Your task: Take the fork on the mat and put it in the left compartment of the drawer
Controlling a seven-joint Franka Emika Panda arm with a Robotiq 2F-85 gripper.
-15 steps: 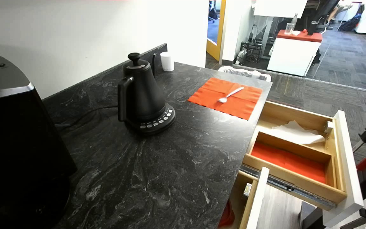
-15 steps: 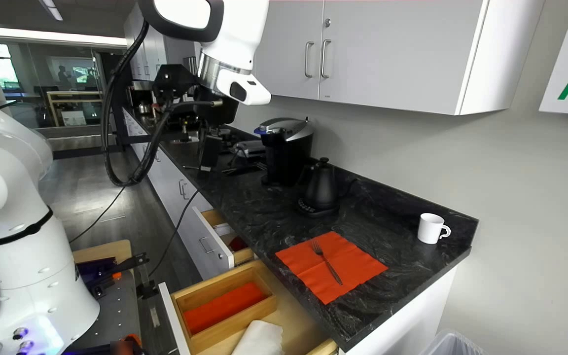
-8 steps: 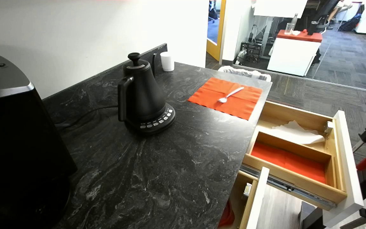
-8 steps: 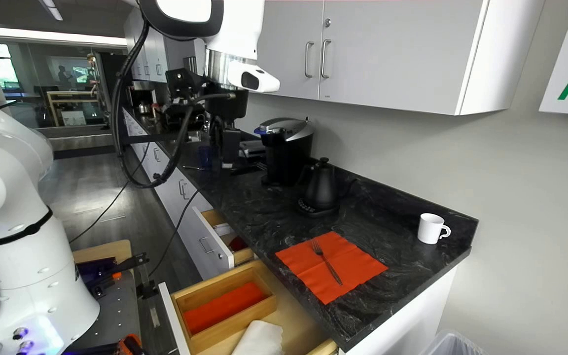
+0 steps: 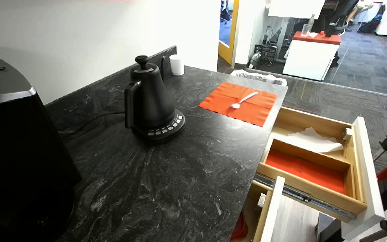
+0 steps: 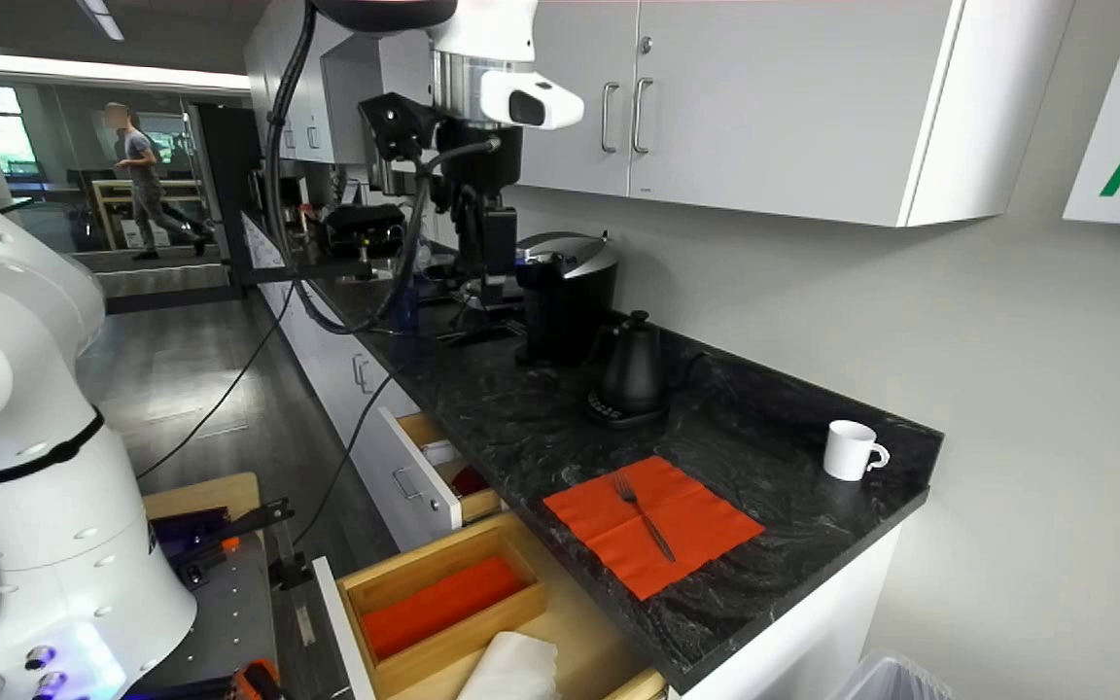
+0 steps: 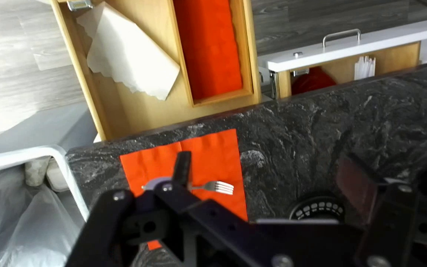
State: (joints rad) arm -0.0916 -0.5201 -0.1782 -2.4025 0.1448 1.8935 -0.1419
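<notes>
Fork [image 7: 213,186] lies on the orange-red mat [image 7: 217,157] — you're seemingly at the reach, gripper [image 7: 270,176] high, jaws spread wide; next, you'd centre over it and descend.

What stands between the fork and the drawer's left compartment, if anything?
Nothing visible: the drawer is open, and nothing covers the fork or left compartment. A carry would likely cross the counter's edge and a wooden wall; the white sheet lies outside the compartment.

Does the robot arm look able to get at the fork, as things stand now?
Probably yes: the fork lies uncovered on the mat, the fingers are open, and the kettle stands clear of the mat.
</notes>
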